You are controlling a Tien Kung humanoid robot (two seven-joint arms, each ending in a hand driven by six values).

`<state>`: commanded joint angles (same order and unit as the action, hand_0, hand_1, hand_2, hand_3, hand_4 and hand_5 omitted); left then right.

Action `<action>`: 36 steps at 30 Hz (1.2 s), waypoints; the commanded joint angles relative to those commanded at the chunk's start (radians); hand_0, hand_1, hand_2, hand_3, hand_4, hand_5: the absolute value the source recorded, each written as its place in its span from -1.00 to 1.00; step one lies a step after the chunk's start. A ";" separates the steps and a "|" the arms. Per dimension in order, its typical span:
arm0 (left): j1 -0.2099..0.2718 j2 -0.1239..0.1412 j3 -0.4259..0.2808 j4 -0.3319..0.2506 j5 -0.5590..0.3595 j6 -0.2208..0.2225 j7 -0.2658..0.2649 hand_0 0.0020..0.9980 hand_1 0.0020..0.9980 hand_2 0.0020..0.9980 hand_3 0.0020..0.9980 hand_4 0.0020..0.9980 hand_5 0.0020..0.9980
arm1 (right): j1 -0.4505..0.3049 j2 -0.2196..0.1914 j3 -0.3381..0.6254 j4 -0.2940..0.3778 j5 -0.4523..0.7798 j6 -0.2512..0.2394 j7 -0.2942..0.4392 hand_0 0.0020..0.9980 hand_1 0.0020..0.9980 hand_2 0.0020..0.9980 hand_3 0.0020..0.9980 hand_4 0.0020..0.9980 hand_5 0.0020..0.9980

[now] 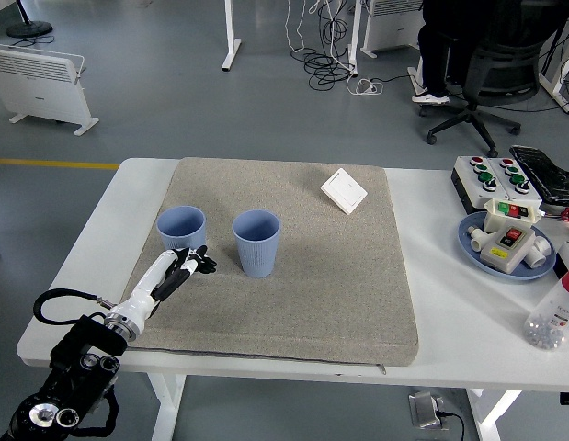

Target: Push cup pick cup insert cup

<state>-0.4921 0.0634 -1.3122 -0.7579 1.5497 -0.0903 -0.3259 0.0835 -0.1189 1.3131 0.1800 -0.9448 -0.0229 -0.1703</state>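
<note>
The left cup [181, 229] stands upright on the grey mat [358, 276], near its left edge, with the second cup [256, 243] just beside it to the right, also upright and apart from it. My left hand [192, 262] sits at the near side of the left cup's base, touching it or very nearly; I can't tell which. The fingers look loosely bunched and hold nothing. I judge this as the push step. To do it well, I want contact low on the wall, a slow steady shove, and the line kept through the cup's middle so it slides rather than tips. The right arm isn't in view.
</note>
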 joint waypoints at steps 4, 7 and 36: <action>-0.019 0.004 0.018 0.027 -0.007 0.001 -0.007 0.55 0.25 0.09 0.03 0.19 1.00 | 0.001 0.000 -0.004 0.000 0.000 0.000 -0.001 0.51 0.27 0.32 0.12 -0.85 -0.05; -0.041 0.011 0.036 0.049 -0.005 0.001 -0.013 0.54 0.24 0.09 0.03 0.19 1.00 | 0.003 -0.001 -0.008 0.000 -0.005 0.001 -0.002 0.51 0.27 0.32 0.12 -0.85 -0.04; -0.200 0.005 0.060 0.274 0.013 -0.004 -0.048 0.55 0.24 0.07 0.01 0.16 1.00 | -0.001 -0.002 -0.043 0.000 0.004 0.002 -0.008 0.51 0.27 0.32 0.12 -0.85 -0.05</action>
<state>-0.6917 0.0683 -1.2520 -0.4843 1.5629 -0.0939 -0.3737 0.0830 -0.1207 1.2696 0.1800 -0.9412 -0.0210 -0.1785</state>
